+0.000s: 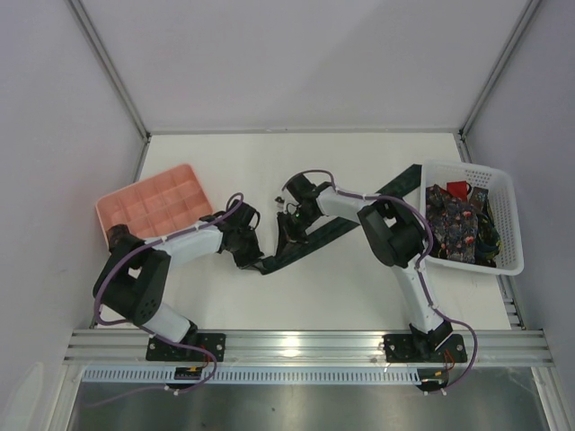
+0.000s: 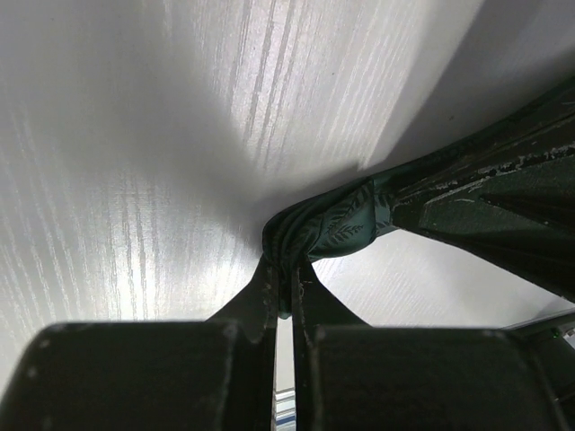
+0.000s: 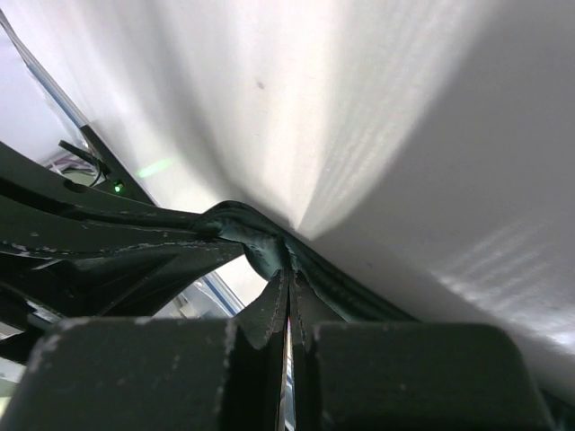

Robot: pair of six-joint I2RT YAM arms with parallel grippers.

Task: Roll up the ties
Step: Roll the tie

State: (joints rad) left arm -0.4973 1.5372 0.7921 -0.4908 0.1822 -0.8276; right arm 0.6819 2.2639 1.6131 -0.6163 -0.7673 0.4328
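Observation:
A long dark green tie [image 1: 316,238] lies diagonally on the white table, from near the left gripper up to the basket. My left gripper [image 1: 244,254] is shut on the tie's lower end; in the left wrist view the fingertips [image 2: 286,285] pinch bunched green fabric [image 2: 334,226]. My right gripper [image 1: 289,224] is shut on the same tie farther along; in the right wrist view it [image 3: 289,285] pinches a fold of the tie [image 3: 256,242]. Other ties [image 1: 456,224], floral, dark and a red one, are heaped in the basket.
A white lattice basket [image 1: 506,215] stands at the right edge of the table. A pink compartment tray [image 1: 153,205] sits at the left, close behind the left arm. White walls enclose the table on three sides.

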